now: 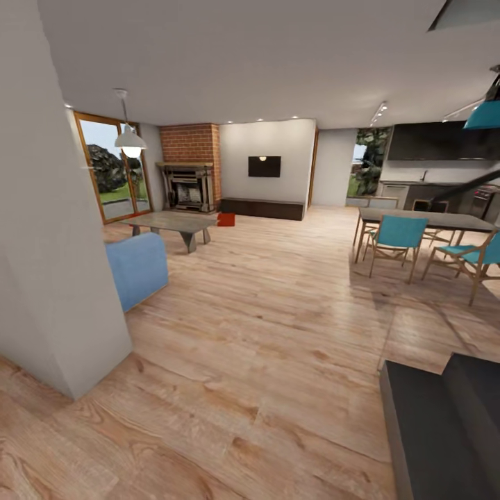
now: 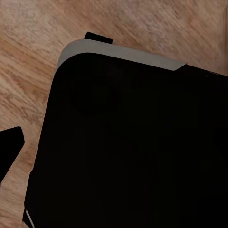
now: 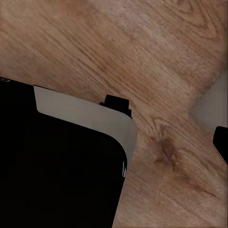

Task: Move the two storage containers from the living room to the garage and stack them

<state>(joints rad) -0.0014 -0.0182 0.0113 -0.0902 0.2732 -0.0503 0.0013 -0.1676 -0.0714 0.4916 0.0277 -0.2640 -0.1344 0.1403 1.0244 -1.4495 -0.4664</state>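
One red-orange storage container [image 1: 226, 219] sits far off on the light wood floor of the living room, just right of the coffee table [image 1: 171, 223] and in front of the brick fireplace [image 1: 187, 186]. It is small at this distance, and I cannot tell whether it is one bin or two together. My left gripper [image 2: 114, 142] hangs over my dark base, with one dark fingertip [image 2: 9, 146] at the frame's edge. My right gripper [image 3: 114, 142] shows one fingertip [image 3: 221, 142] the same way. Nothing is between the fingers.
A white wall corner [image 1: 48, 278] stands close on my left, with a blue sofa [image 1: 137, 267] behind it. A dining table [image 1: 423, 221] with teal chairs is at the right. A dark grey block [image 1: 444, 423] sits near right. Wide wood floor lies ahead.
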